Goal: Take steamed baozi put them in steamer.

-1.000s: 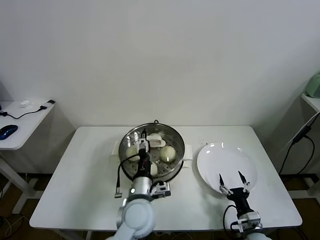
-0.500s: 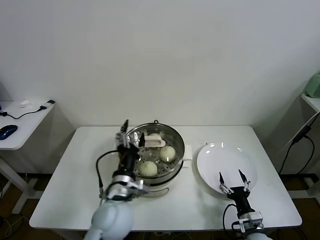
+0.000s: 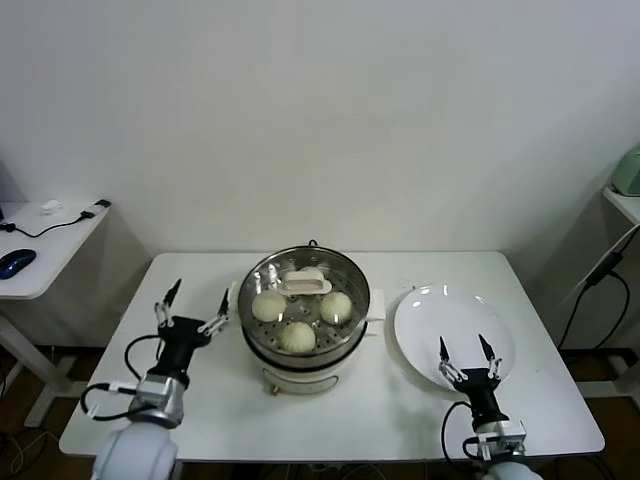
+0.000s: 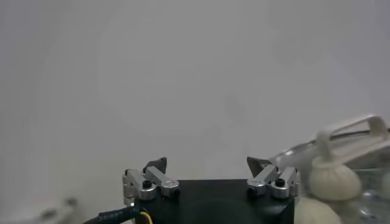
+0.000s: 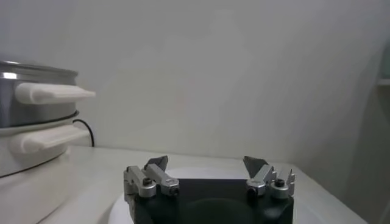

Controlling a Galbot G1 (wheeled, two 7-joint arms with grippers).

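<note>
While the steamer (image 3: 305, 312) stands mid-table, nearer the rear edge, four steamed baozi (image 3: 297, 336) lie on its perforated tray, under a clear lid with a white handle. Beside the pot, towards the left edge of the table (image 3: 200, 400), the left gripper (image 3: 191, 308) hovers with its jaws spread wide and nothing between them. Over the near rim of the white plate (image 3: 455, 330), close to the front right corner, the right gripper (image 3: 464, 349) likewise gapes wide, holding nothing.
</note>
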